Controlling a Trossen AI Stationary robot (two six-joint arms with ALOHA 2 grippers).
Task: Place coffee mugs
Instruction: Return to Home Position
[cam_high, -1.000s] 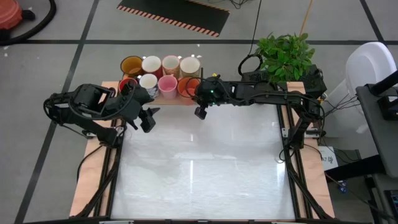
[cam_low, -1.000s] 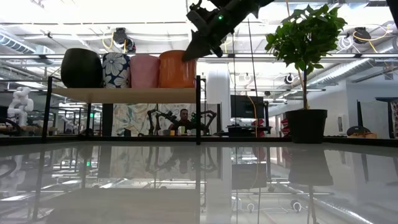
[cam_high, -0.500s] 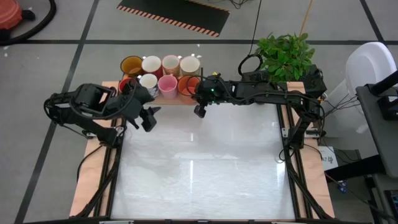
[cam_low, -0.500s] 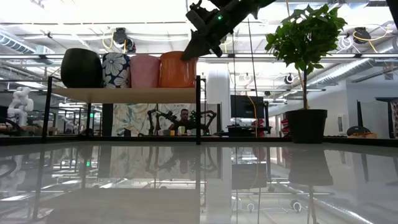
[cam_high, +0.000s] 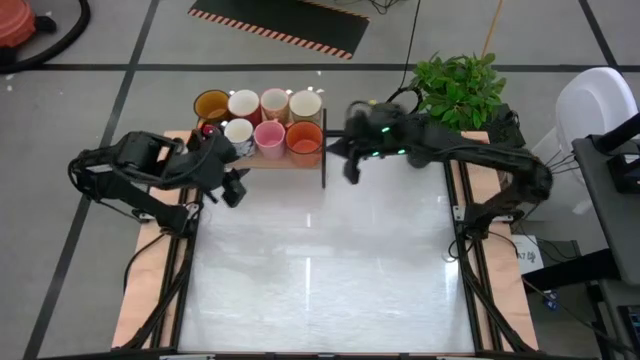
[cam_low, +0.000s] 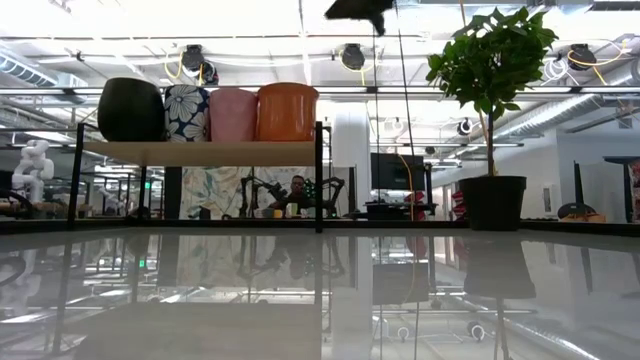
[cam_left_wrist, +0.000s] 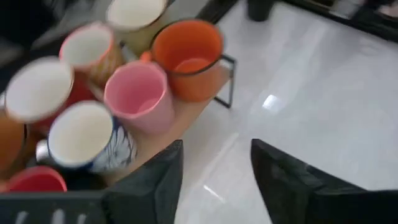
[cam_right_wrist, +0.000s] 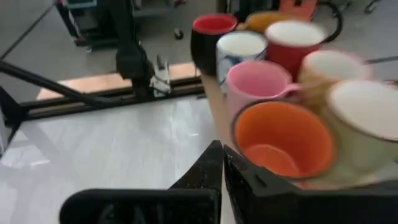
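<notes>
The right gripper (cam_right_wrist: 221, 149), fingers pressed together and holding nothing, hangs in the air just off the right end of the wooden shelf (cam_low: 200, 152) at the table's (cam_high: 320, 280) far edge. The left gripper (cam_left_wrist: 216, 144), fingers spread and likewise empty, waits in front of the shelf's left half. With the return to rest as the step in hand, the sound course is to rise clear first, then swing back, keeping well off the shelf's end post and the mug rims. The glossy orange mug (cam_high: 304, 137) stands upright at the front row's right end. Beside it stand the pink mug (cam_high: 269, 137), the blue-flowered mug (cam_high: 238, 131) and a black, red-lined mug (cam_high: 207, 130). Behind them stand an amber mug (cam_high: 211, 104), a red mug and two pale mugs (cam_high: 274, 102).
</notes>
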